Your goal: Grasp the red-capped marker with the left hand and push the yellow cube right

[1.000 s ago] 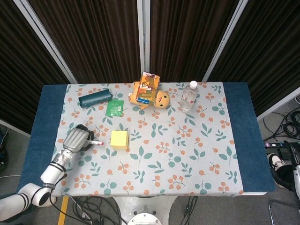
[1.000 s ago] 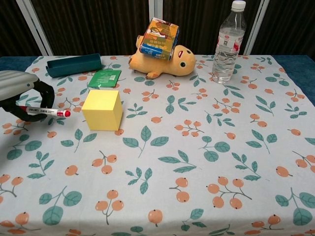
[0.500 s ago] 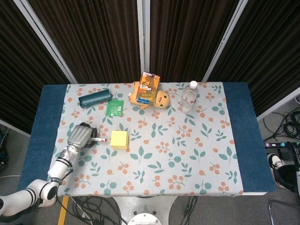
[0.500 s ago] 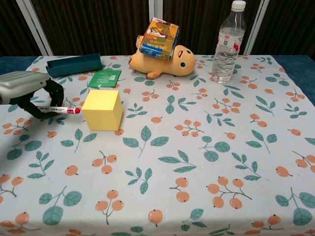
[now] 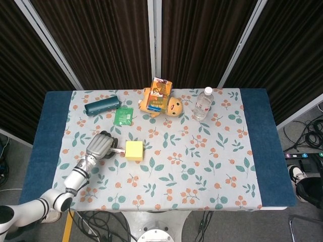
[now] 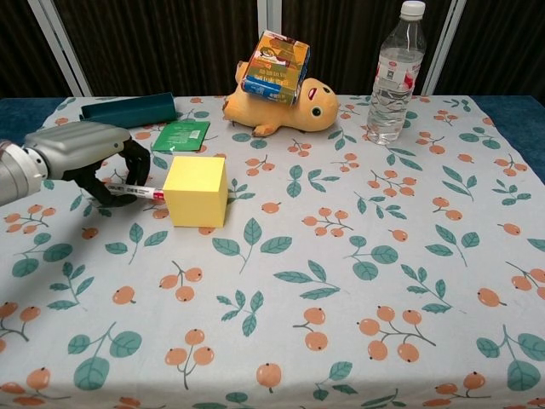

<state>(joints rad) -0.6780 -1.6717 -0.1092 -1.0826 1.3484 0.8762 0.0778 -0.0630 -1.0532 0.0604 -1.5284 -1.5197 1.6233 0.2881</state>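
My left hand (image 5: pixel 101 146) (image 6: pixel 88 158) grips the red-capped marker (image 6: pixel 136 189) (image 5: pixel 117 150), held level and pointing right. Its red cap touches the left face of the yellow cube (image 6: pixel 197 191) (image 5: pixel 134 150). The cube sits on the floral cloth left of the table's middle. My right hand shows in neither view.
Behind the cube lie a green packet (image 6: pixel 181 135) and a teal case (image 6: pixel 128 110). A yellow plush toy (image 6: pixel 285 106) with a carton (image 6: pixel 274 66) on top and a water bottle (image 6: pixel 395 74) stand at the back. The floral tablecloth (image 6: pixel 366 281) stretches to the right of the cube.
My left hand moved right with the marker until its cap met the cube. The cube has slid a little to the right.
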